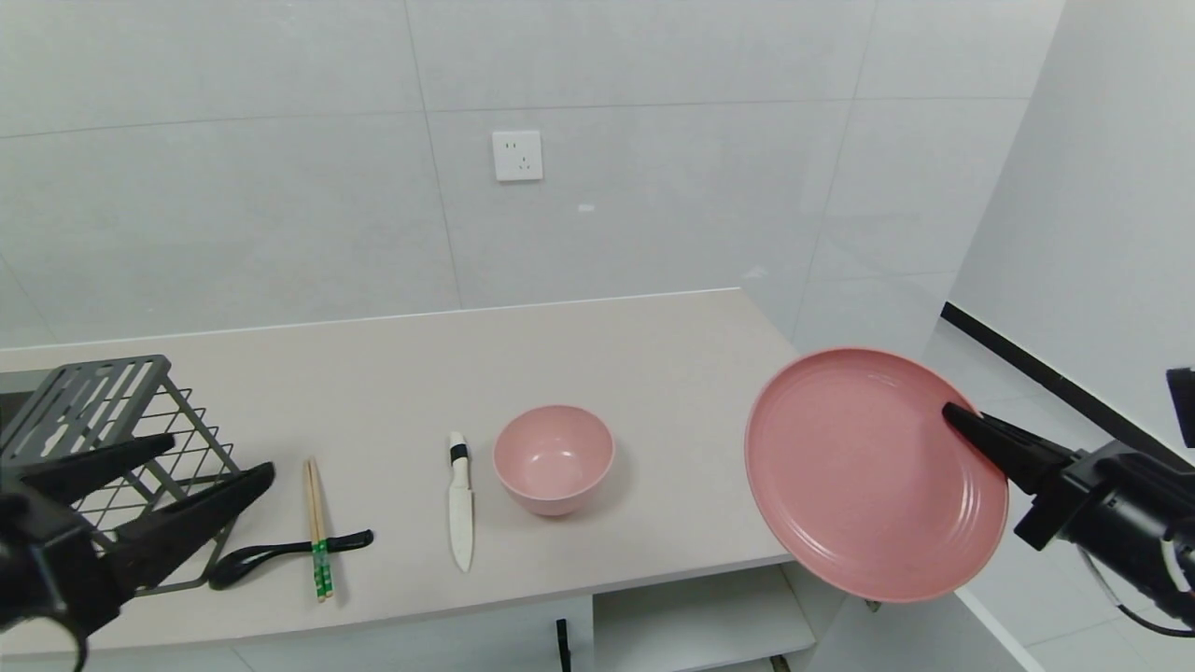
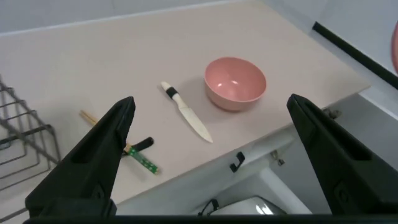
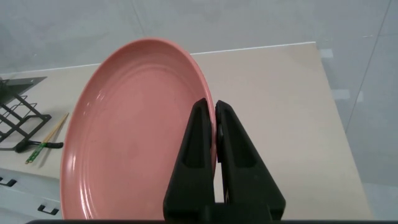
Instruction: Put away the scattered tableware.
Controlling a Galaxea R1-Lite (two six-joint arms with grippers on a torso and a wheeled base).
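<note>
Plate first, head view: pink and tilted, it hangs in the air just past the counter's right edge, its rim pinched by the right gripper. The bowl, knife, chopsticks and black spoon lie near the front edge. The wire rack stands at the left end, with the left gripper just before it, spread wide and empty.

Left wrist view: knife and bowl show beyond those parted fingers.

Right wrist view: both fingers close tight on the plate's rim.

The step in hand looks like stowing the plate. Next it needs carrying across to the rack, clear of the bowl, and slotting in upright.
</note>
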